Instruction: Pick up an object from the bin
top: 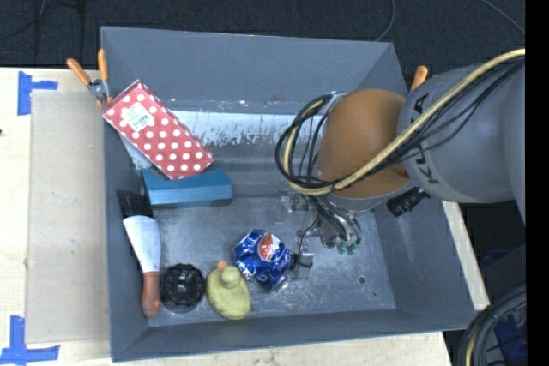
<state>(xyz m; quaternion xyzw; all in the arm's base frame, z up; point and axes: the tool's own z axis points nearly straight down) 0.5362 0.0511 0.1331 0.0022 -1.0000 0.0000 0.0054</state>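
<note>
Six loose things: they lie in the grey bin (257, 73), along the left side and the front of its floor.
Arm: the grey arm (480, 141) comes in from the right, with an orange cover (360, 141) and looped cables (296, 146) at its wrist.
Gripper: the gripper (307, 251) hangs low over the floor, a little right of the middle and just beside the right edge of the blue wrapper. Whether it touches the wrapper cannot be told.
Gripper state: cannot tell whether it is spread or pressed together.
Blue wrapper: the crumpled blue wrapper (262, 257), with red and white print, lies near the middle of the front wall.
Duck: the yellow duck (228, 291) sits just left of the wrapper, close to the front wall.
Ball: the black ball (182, 285) lies next to the duck on its left.
Brush: the brush (142, 246), with a white middle and a dark head, lies along the left wall, its lower end beside the ball.
Blue block: the flat blue block (190, 187) lies on the left of the floor.
Spotted box: the red box with white dots (156, 130) leans tilted at the back left, its lower end over the blue block.
</note>
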